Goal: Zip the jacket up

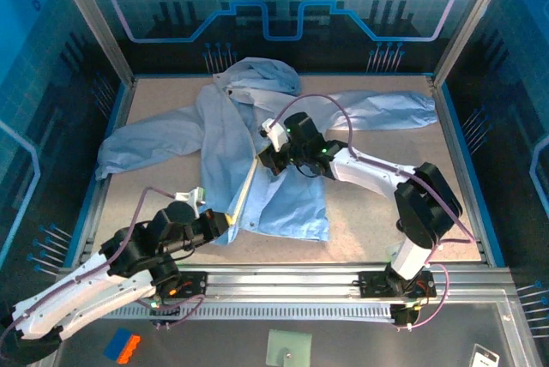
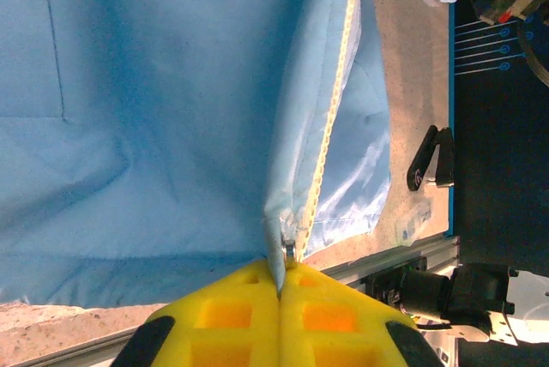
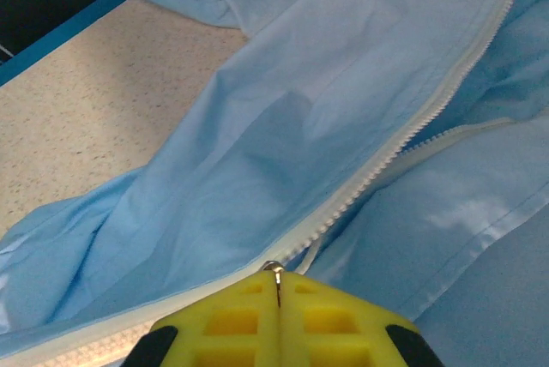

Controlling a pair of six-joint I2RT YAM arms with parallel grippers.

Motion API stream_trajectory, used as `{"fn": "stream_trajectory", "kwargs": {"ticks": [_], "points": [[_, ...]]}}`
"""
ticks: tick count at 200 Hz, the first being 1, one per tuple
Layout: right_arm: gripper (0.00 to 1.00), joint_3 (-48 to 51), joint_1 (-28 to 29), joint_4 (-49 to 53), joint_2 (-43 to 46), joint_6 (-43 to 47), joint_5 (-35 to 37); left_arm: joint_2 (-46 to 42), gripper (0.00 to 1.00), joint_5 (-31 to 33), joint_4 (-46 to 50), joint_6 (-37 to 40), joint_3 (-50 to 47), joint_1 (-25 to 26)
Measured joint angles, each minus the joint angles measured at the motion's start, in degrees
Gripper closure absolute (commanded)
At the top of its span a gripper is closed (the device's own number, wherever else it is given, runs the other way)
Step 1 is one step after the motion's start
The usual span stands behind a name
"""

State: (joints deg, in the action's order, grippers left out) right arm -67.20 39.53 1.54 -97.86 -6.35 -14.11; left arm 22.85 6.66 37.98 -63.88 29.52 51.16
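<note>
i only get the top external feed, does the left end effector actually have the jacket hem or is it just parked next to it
observer: It has it. In the left wrist view the left end effector is shut on the jacket at its bottom corner, right where the zipper ends.
operator: ok and the right side, gripping or hovering
observer: Gripping. In the right wrist view the right end effector is shut on the zipper line, with a small metal piece pinched at its tips. I cannot tell whether that piece is the pull tab.
</note>
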Motion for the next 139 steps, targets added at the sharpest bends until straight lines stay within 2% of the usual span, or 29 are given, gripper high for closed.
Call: {"fn": "stream_trajectory", "kwargs": {"ticks": [139], "points": [[1.00, -15.9, -8.9, 2.6, -11.6, 2.9, -3.1, -0.7, 1.00, 0.4, 4.7, -0.2, 3.2, 0.0]]}}
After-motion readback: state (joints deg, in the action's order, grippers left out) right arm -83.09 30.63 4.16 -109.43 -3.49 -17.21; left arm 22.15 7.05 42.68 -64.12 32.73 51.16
